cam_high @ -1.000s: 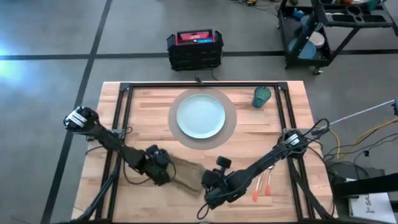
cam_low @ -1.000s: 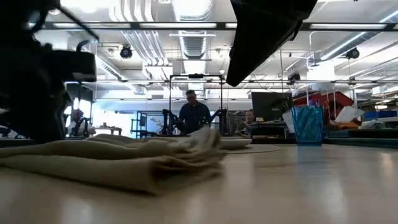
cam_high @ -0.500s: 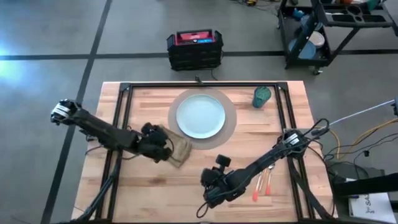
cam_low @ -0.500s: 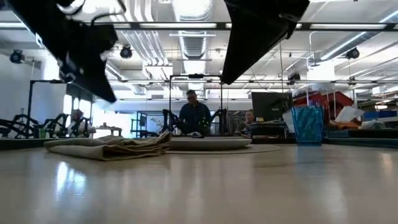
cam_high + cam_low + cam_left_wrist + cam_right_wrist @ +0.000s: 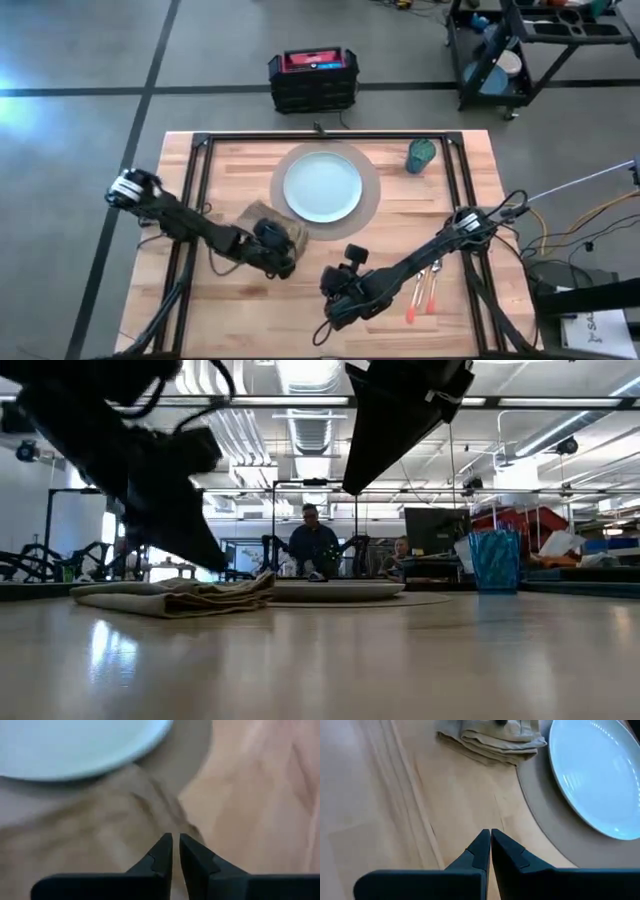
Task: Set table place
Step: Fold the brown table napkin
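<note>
Tan napkin (image 5: 272,228) crumpled, touching mat (image 5: 372,205)

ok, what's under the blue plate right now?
The round tan mat lies under the pale blue plate, its rim showing all round. Whatever is under the plate's middle is hidden.

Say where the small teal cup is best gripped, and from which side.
Grip the small teal cup across its rim, coming straight down from above. It stands upright and apart from the round tan mat, with bare wooden table around it, so a top-down pinch should meet nothing. The right gripper is probably the nearer one.
</note>
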